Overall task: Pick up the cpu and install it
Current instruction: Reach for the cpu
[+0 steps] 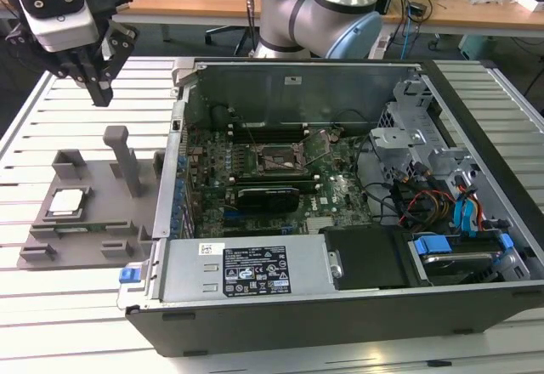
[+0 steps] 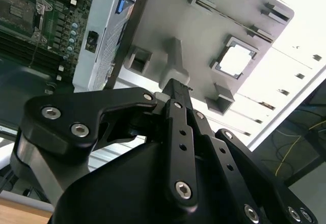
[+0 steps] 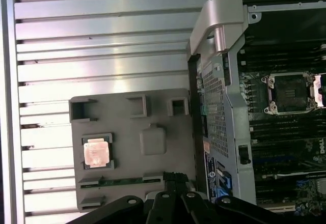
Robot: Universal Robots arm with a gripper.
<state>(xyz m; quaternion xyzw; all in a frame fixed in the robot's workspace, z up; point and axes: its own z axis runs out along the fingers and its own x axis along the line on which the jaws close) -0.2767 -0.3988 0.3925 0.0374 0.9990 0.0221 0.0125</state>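
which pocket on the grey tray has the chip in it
The square pocket on the side of the grey plastic tray away from the open computer case: the small silvery square cpu lies in it. Two of the smaller pockets hold a thin green memory stick; the others look empty.

Slatted alu table (image 1: 59, 323) w/ grey tray (image 1: 106, 211) beside open PC case (image 1: 297, 319)

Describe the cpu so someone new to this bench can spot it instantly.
Find the open computer case; on the exterior view's left of it lies a grey plastic tray. The cpu sits in a square recess on the tray's side away from the case: the only flat silvery square there, unlike the grey upright post.
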